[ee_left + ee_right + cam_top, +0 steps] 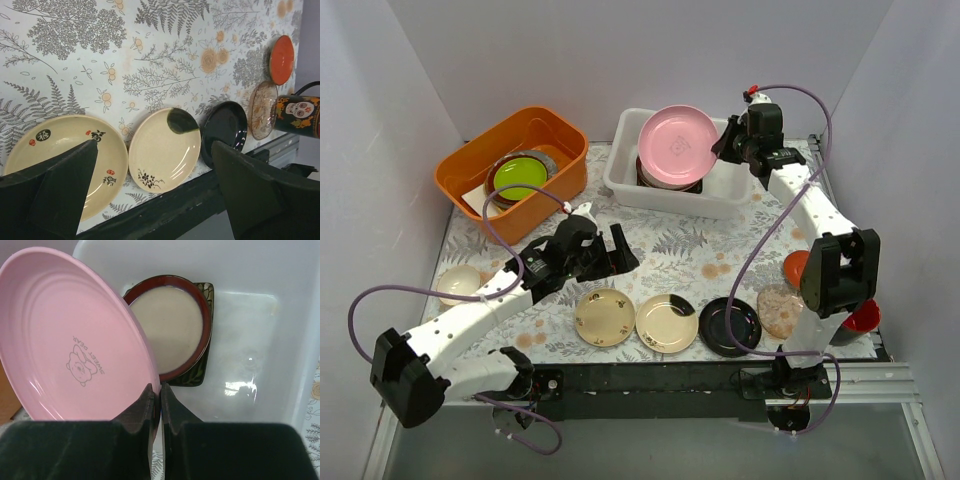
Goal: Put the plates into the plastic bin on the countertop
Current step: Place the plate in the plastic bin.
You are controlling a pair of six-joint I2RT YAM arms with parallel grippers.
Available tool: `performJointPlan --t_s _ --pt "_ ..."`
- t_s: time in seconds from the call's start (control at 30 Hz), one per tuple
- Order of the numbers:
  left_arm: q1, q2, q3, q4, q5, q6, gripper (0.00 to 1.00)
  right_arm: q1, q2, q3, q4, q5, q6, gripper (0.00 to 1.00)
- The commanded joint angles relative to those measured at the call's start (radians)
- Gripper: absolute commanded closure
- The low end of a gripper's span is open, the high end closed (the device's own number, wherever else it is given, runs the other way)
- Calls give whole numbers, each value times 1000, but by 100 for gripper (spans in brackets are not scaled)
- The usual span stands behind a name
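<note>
My right gripper (728, 143) (160, 390) is shut on the rim of a pink plate (677, 145) (75, 340), which it holds tilted over the left half of the plastic bin (720, 205) (250, 315). Inside the bin a brown-rimmed plate (172, 322) lies on a black square plate (205, 295). My left gripper (615, 250) (154, 145) hangs open above the front row of plates on the countertop (690, 250): two cream ones (604, 317) (667, 323), a glossy black one (730, 326), a speckled pinkish one (780, 310) and an orange-red one (796, 267).
An orange tub (470, 170) at the back left holds a lime-green plate (520, 177). A small cream dish (458, 283) sits at the left edge. A red cup (862, 318) stands by the right arm's base. White walls enclose three sides.
</note>
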Motion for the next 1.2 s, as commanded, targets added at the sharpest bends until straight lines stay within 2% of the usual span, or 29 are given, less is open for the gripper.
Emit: performJointPlan --t_s 0.0,0.33,0.67,0.8,1.17 --pt "-67 22 49 -34 -153 -14 2 -12 70 129 -11 -38 -18 99" --pt "-124 16 44 -37 -199 -23 2 -22 171 186 -23 -50 -13 99" --pt "-182 97 87 -24 -190 -11 2 -31 277 272 -57 -67 7 99" --pt "-187 74 72 7 -181 -17 2 -39 294 262 -34 -67 21 99" --pt "-187 44 61 -4 -192 -16 2 -50 403 380 -68 -76 35 99"
